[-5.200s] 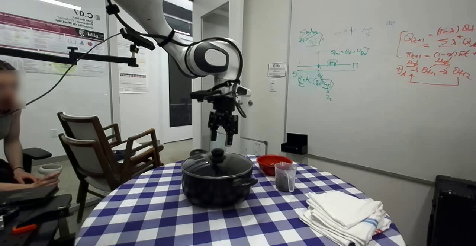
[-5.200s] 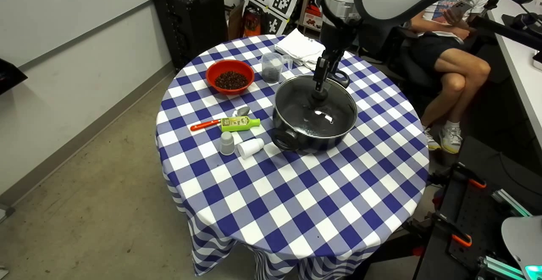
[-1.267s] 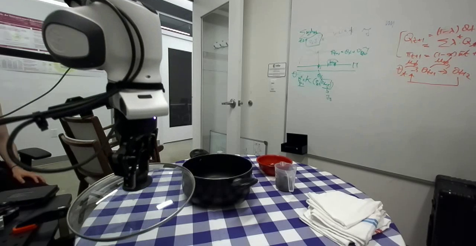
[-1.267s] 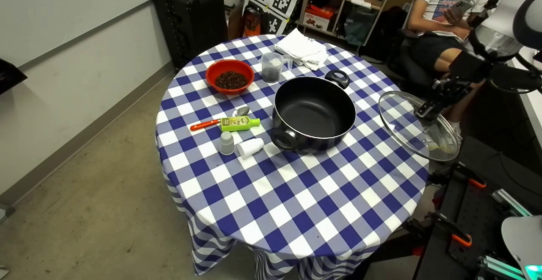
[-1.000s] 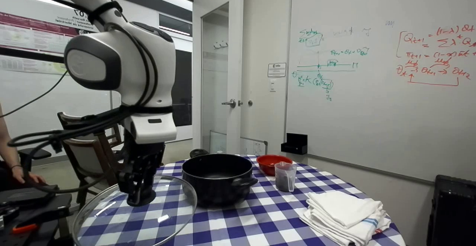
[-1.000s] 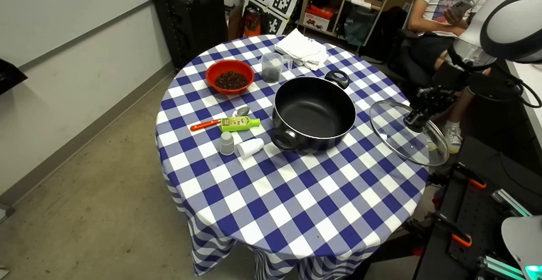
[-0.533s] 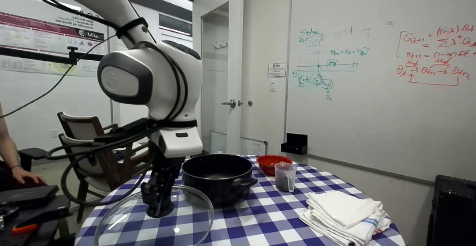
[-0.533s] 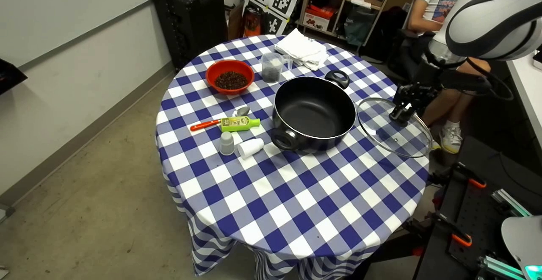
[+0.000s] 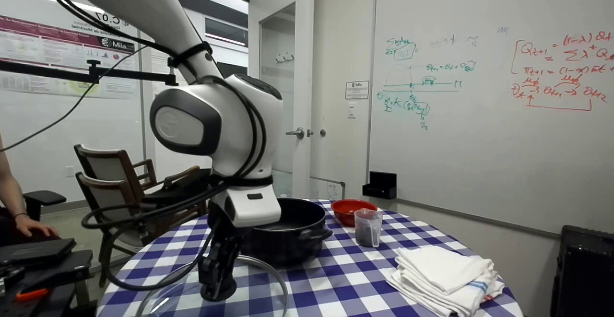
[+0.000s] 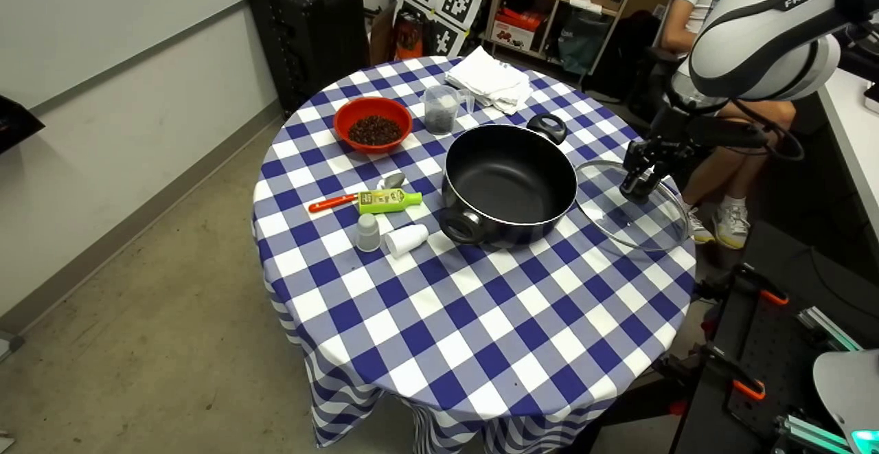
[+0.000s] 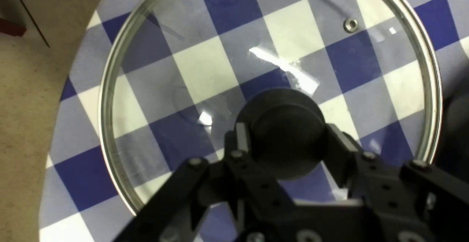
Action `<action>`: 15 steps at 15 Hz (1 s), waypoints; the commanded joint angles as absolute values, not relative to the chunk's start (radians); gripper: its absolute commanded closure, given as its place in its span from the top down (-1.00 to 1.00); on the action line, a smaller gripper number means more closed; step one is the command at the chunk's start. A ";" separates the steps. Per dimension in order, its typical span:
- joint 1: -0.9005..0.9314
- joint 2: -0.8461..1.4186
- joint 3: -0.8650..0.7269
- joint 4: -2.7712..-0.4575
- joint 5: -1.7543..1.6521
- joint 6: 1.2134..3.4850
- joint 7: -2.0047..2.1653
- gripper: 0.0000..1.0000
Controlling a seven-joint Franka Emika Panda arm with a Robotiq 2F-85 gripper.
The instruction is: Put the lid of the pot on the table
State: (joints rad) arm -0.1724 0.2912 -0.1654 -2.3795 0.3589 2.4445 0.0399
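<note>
My gripper is shut on the dark knob of the lid, one finger on each side. The lid is clear glass with a metal rim, roughly level over the checked cloth of the table. In an exterior view the lid lies right beside the pot, its rim meeting the pot's outline. Whether the rim touches the cloth I cannot tell. Uncovered, the black pot shows its bare inside. The wrist partly hides the pot in an exterior view, where the lid's lower edge runs out of frame.
A red bowl of dark bits, a measuring jug and folded white towels stand beyond the pot. On its far side lie a green bottle, a red-handled utensil and two small cups. A person sits behind the arm.
Several seconds ago the lid sat on the pot below the gripper. Over the last second the gripper has carried it lower and inward from the table's edge, close beside the pot.
</note>
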 commanded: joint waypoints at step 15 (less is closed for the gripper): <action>-0.198 0.331 -0.136 -2.347 0.371 2.410 0.047 0.98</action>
State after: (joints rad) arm -0.1902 0.3314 -0.1424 -2.3483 0.3765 2.4107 0.0424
